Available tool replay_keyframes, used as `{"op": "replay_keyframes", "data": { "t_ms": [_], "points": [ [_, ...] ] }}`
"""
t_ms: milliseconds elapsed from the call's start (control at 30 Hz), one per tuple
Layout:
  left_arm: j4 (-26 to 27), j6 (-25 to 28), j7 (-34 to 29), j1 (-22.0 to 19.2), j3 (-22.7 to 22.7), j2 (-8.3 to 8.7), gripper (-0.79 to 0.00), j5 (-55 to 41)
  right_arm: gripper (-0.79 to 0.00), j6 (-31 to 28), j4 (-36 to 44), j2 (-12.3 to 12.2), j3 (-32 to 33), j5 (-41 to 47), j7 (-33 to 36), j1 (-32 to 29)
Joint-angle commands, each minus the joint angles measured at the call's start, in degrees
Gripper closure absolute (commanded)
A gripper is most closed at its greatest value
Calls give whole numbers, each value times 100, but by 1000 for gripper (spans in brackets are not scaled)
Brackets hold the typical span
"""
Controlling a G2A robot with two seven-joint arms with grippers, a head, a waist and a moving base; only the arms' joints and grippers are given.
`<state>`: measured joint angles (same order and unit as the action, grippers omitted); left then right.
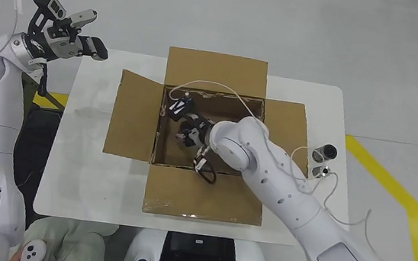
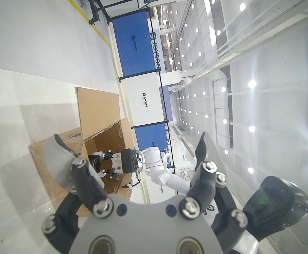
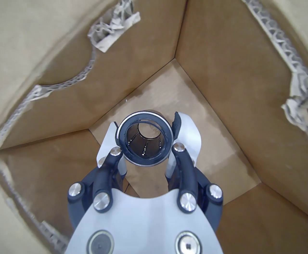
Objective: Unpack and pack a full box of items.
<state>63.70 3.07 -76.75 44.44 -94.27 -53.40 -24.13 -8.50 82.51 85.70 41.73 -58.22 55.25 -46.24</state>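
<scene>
**Right claw (image 1: 188, 134) sunk inside an open brown cardboard box (image 1: 202, 195)**

The box walls stand around the right claw on every side, and the four flaps spread outward over the white rectangular table (image 1: 83, 163). Two short silver metal cylinders (image 1: 325, 153) sit close together on the table outside the box, past the flap on the side where this claw's arm comes in. The left claw (image 1: 87, 46) hangs well apart from the right claw, at the table's corner beyond the opposite flap. A thin white cable (image 1: 214, 86) arcs over the box rim just beyond the right claw.
</scene>
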Motion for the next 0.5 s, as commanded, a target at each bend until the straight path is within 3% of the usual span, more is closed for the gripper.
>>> {"op": "replay_keyframes", "data": {
  "t_ms": [0,467],
  "points": [
    [0,0,0,0,0,0,-785,0,0,19,318,-53,111,-95,75,-152],
    [0,0,0,0,0,0,-785,0,0,112,1945,-333,754,-720,263,-1116]
  ]
}}
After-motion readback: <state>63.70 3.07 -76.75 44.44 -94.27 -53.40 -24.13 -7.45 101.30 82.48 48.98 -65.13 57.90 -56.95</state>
